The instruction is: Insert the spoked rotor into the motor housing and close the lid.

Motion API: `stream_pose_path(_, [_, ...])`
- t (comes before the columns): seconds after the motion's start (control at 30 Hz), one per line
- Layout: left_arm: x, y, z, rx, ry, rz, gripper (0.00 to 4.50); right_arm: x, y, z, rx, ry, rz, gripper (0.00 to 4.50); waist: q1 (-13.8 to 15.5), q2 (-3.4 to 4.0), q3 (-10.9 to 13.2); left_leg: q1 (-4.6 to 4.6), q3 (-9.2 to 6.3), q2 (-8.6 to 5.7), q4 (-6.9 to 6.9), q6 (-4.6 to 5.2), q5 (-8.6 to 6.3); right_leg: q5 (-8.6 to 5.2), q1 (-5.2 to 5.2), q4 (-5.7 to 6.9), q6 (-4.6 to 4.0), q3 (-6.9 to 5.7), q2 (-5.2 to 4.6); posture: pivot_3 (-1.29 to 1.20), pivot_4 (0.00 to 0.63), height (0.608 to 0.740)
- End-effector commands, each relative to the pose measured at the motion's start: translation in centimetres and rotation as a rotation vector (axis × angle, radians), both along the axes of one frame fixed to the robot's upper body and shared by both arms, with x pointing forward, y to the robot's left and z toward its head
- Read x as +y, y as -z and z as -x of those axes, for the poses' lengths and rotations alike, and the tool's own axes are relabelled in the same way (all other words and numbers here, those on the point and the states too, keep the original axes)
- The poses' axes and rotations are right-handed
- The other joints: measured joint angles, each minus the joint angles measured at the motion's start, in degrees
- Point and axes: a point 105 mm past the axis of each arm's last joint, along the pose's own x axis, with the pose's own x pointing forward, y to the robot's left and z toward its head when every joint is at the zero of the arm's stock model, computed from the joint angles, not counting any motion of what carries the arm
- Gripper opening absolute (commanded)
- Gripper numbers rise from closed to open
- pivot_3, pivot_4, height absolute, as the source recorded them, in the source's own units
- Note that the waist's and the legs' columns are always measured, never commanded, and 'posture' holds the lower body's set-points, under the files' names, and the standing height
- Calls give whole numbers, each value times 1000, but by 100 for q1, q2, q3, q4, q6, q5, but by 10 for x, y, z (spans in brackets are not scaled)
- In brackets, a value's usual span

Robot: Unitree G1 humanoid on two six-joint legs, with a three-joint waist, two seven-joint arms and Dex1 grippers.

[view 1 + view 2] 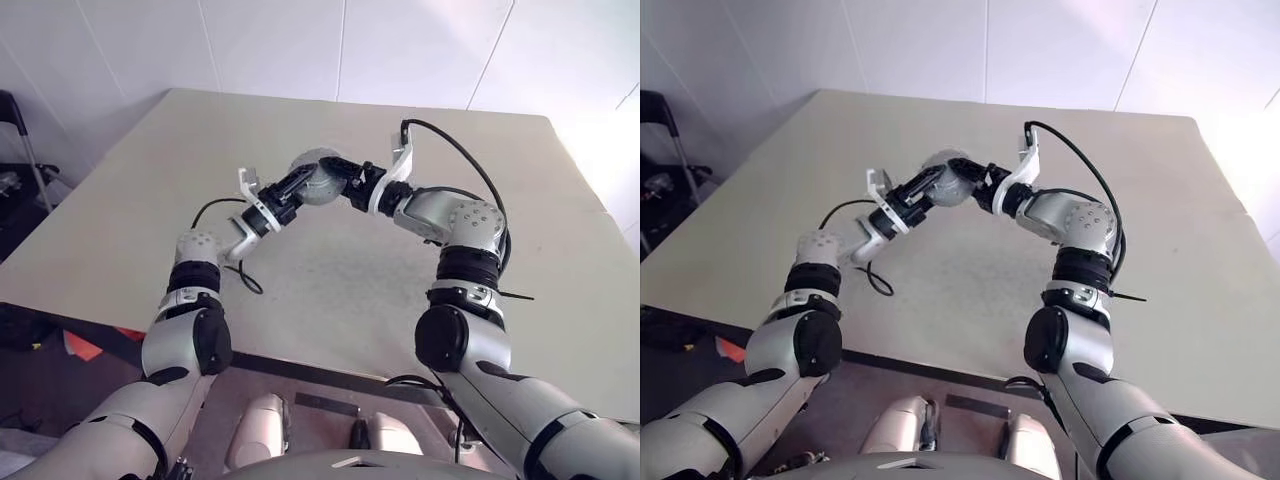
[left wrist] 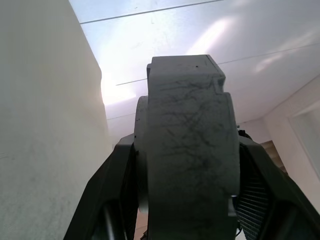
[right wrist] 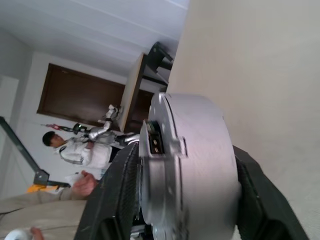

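Grey motor housing [image 1: 318, 178] between both claws; contents hidden, apparently closed.

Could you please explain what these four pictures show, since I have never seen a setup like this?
This is a humanoid robot with two arms, each ending in a two-fingered gripper. Two pictures come from cameras in its head, looking down over a beige table. The other two come from cameras on its wrists, looking along the fingers. Above the table, the left gripper and right gripper meet around one round grey part, apparently the assembled motor housing. Each wrist view shows it between that gripper's fingers, edge-on. A person sits in the background.
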Motion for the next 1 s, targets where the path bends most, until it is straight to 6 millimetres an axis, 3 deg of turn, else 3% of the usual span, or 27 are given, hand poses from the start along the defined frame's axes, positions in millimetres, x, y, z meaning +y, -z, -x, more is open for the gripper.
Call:
stream_pose_path(0.03, [5, -15, -2, -69, -22, -9, 2225, -15, -18, -9, -96, 104, 61, 4116, 0, -1, 0, 0, 0, 0, 1, 0, 0, 1, 0, 0, 1, 0, 0, 0, 0, 740])
stream_pose_path(0.07, [6, -14, -2, -70, -28, -18, 2225, -18, -17, -11, -106, 126, 90, 4429, 1, -1, 1, 0, 0, 0, 1, 0, 0, 1, 0, 1, 2, 0, 0, 0, 0, 740])
stream_pose_path(0.2, [17, -9, -7, -89, -105, -84, 2225, -30, -6, -20, -127, 232, 221, 4429, -1, -1, 0, 0, -1, 0, 1, -1, 1, 3, 0, 3, 4, 0, 0, 0, 0, 740])
stream_pose_path(0.4, [72, 6, -17, -44, -342, -190, 2225, -33, 1, -20, -137, 239, 236, 4429, -41, -1, 1, 5, -1, 3, 2, -1, 1, 3, 0, 7, 5, 0, 2, 0, 0, 740])
stream_pose_path(0.57, [110, 33, -21, 94, -484, -267, 2225, -31, 2, -21, -136, 229, 235, 4429, -26, -4, 1, 3, -2, 4, 3, -1, 1, 2, -1, 7, 4, 0, 3, 0, 0, 740])
stream_pose_path(0.87, [144, 62, -20, 215, -620, -364, 2225, -23, 4, -24, -135, 204, 245, 4429, -25, -12, 1, 19, -6, 4, 23, -2, 0, -2, 29, 7, -3, 0, 2, 0, 0, 740])
stream_pose_path(1.0, [172, 72, -18, 241, -720, -475, 3402, -20, 12, -24, -104, 188, 252, 4457, -65, -14, -1, 49, -7, 5, 21, -10, 4, -1, 50, 10, -6, 3, 3, 0, 0, 740])
